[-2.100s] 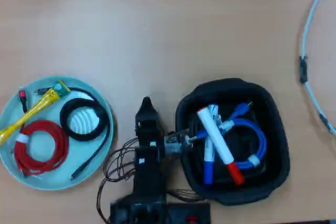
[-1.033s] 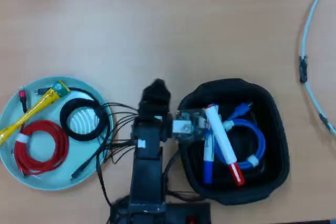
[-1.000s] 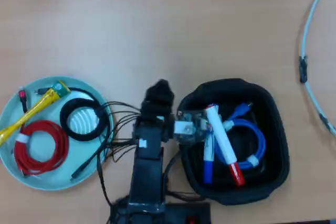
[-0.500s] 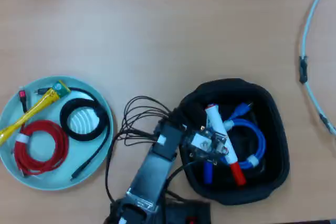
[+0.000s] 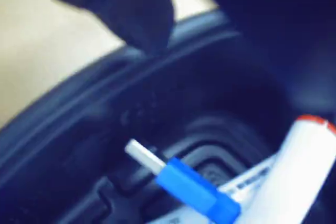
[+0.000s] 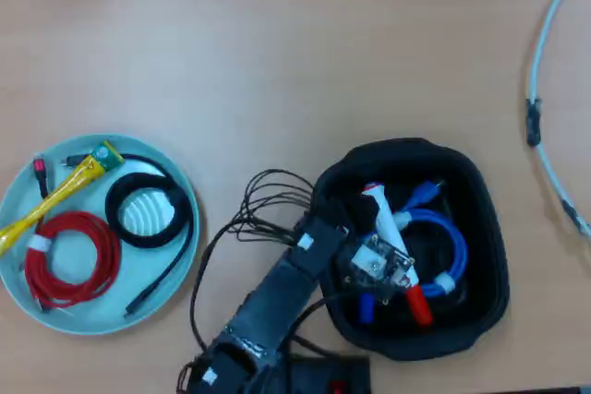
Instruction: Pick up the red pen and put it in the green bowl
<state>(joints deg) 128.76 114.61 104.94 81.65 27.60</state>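
Note:
The red pen point(image 6: 416, 302), a white marker with a red cap, lies inside the black container point(image 6: 489, 228), not in the green bowl point(image 6: 92, 306) at the left of the overhead view. The wrist view is blurred; the pen's white barrel point(image 5: 299, 182) lies at the lower right, next to a blue USB plug point(image 5: 189, 184). My gripper point(image 6: 379, 260) hangs low inside the container, over the pen's barrel. In the wrist view my gripper point(image 5: 210, 51) shows two dark jaws with a gap between them and nothing in it.
The green bowl holds a red cable coil point(image 6: 69, 260), a black cable coil point(image 6: 148, 209) and a yellow tube point(image 6: 65, 191). The container also holds a blue cable point(image 6: 452, 246) and a blue-capped marker point(image 6: 365, 306). A white cable point(image 6: 545, 89) runs along the right edge.

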